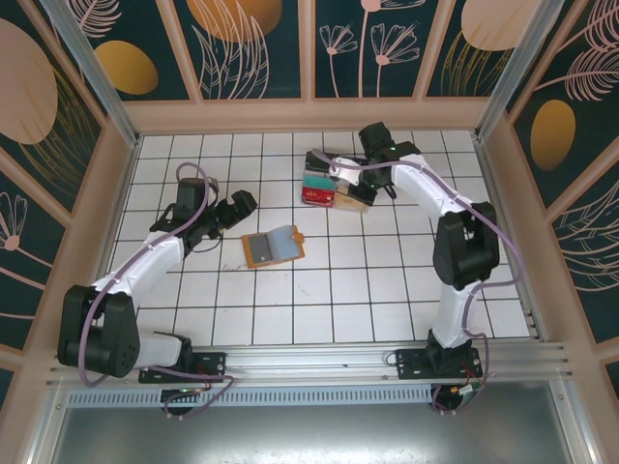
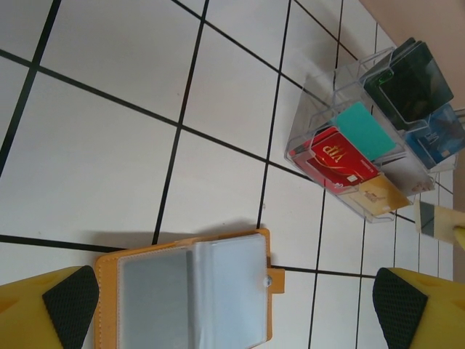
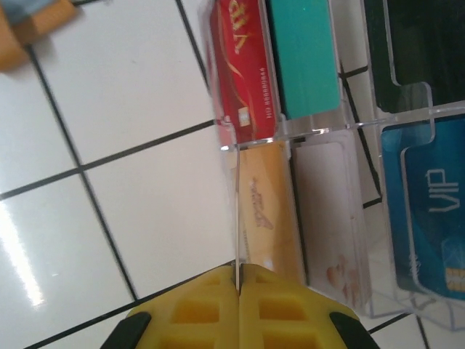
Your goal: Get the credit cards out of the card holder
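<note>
Top external view of a white tiled table (image 1: 387, 290) with black grid lines, where the tan-orange leather card holder (image 1: 273, 247) lies open and flat near the middle. Its clear plastic sleeves (image 2: 218, 287) look empty in the left wrist view, so the task seems nearly or fully done, though any sleeves underneath are hidden. Well apart, towards the far edge, a clear acrylic organiser (image 1: 327, 184) holds the credit cards (image 2: 367, 131) in sorted stacks. Left gripper (image 1: 237, 210) hovers beside the holder, jaws spread wide, grasping nothing. Right gripper (image 3: 240, 285) is pressed closed at the organiser; whether a thin card is pinched cannot be told. A glossy red card (image 3: 240, 65) and a blue card (image 3: 432, 211) each read "VIP"; script on the gold card (image 3: 265, 211) is illegible.
</note>
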